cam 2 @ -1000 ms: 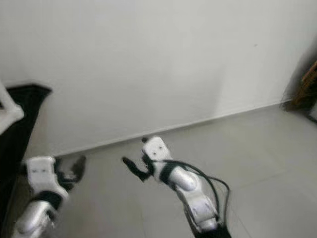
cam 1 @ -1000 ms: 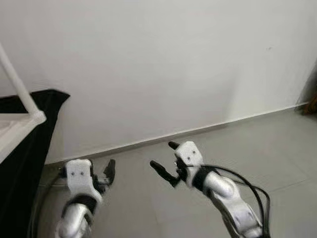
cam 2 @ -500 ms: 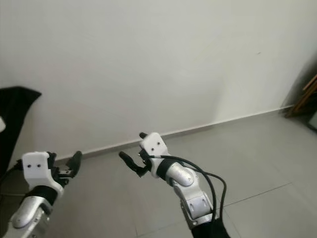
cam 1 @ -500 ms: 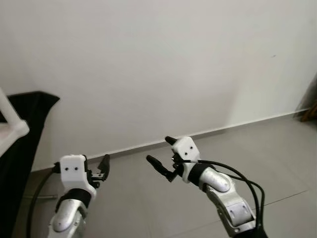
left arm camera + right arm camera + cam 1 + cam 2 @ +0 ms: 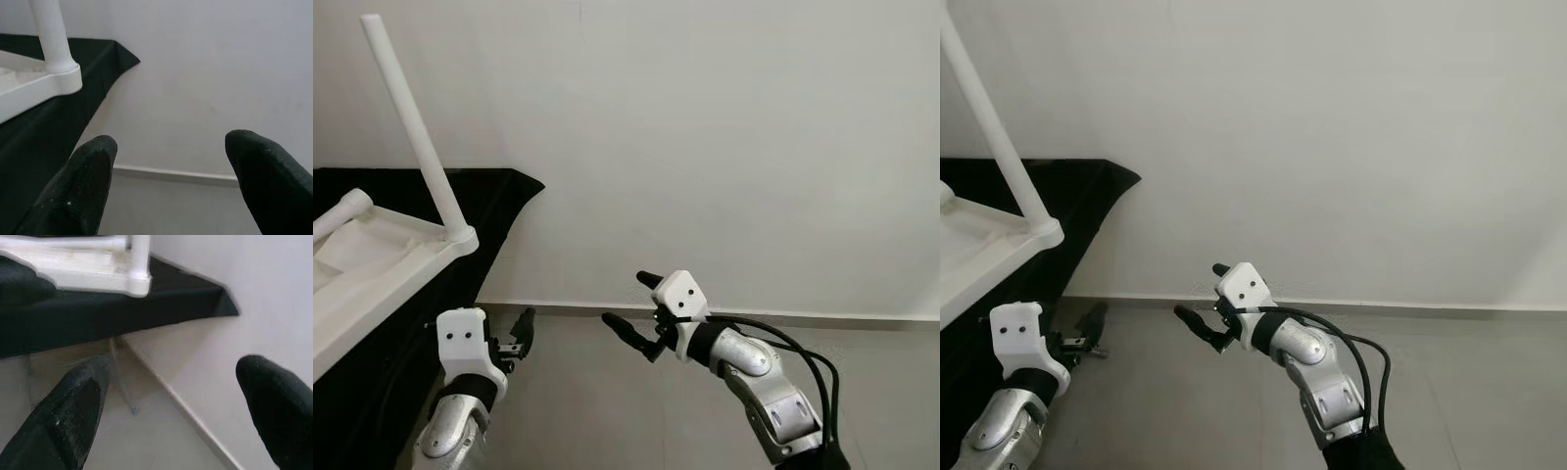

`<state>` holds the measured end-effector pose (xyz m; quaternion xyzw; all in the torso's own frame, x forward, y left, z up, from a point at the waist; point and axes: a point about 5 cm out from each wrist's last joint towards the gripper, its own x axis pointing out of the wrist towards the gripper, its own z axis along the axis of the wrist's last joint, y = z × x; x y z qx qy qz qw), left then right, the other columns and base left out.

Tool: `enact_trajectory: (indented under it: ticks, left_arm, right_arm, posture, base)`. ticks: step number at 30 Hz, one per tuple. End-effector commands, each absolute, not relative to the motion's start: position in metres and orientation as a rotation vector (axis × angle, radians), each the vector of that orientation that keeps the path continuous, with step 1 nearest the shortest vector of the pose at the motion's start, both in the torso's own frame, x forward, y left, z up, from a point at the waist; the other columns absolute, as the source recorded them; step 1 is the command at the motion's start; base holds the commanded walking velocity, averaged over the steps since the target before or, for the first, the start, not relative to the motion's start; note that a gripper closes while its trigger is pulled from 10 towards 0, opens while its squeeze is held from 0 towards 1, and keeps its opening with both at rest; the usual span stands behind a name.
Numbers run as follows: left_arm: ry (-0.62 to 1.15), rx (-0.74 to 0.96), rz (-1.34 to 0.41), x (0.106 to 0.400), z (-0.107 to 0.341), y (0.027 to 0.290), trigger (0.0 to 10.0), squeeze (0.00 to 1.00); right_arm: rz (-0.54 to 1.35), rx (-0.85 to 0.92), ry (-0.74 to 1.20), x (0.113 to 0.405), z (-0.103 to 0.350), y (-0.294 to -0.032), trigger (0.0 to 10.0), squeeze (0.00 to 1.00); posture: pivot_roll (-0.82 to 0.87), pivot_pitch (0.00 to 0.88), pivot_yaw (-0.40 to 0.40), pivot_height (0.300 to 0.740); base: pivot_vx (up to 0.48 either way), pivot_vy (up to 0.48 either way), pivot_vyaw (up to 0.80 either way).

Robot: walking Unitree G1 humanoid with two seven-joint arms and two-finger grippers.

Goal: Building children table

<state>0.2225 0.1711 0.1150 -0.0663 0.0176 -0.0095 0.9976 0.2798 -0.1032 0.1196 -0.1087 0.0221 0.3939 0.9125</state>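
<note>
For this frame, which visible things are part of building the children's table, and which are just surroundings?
Part of the job:
- white table top, upside down on the black cloth
- white table leg, standing up from its corner
- left gripper, open, empty
- right gripper, open, empty

Just surroundings:
- black cloth under the table
- white wall
- grey tiled floor

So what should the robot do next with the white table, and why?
Probably turn a little more to its left and step closer. The upturned white table lies on the black cloth off to the left, one leg pointing up. The left gripper and right gripper are both open and holding nothing, hanging over the floor facing the wall, apart from the table.
</note>
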Motion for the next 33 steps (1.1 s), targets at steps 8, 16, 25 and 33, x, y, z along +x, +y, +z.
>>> enact_trajectory:
  ticks: [8,16,25,33]
  left_arm:
    - [0.052,-0.123,-0.02,0.221,0.1122,0.1721,10.0,0.0]
    - [0.051,-0.125,-0.013,0.2203,0.1117,0.1721,10.0,0.0]
    - [0.05,-0.122,-0.011,0.2204,0.1121,0.172,10.0,0.0]
    - [0.049,-0.115,-0.008,0.2207,0.1125,0.1725,10.0,0.0]
  right_arm:
    - [0.927,-0.237,0.033,0.2779,0.121,-0.0956,10.0,0.0]
    - [0.964,-0.234,0.035,0.2761,0.1199,-0.0958,10.0,0.0]
    - [0.971,-0.218,0.037,0.2769,0.1199,-0.0967,10.0,0.0]
    - [0.966,-0.213,0.034,0.2775,0.1205,-0.0974,10.0,0.0]
  posture:
    - [-0.02,0.0,0.009,0.74]
    - [-0.01,0.0,0.005,0.74]
    - [-0.01,0.0,0.004,0.74]
    - [-0.02,0.0,0.012,0.74]
  base:
    - [0.203,0.0,0.8]
    - [0.0,0.0,0.8]
    - [0.0,0.0,0.8]
    - [0.0,0.0,0.8]
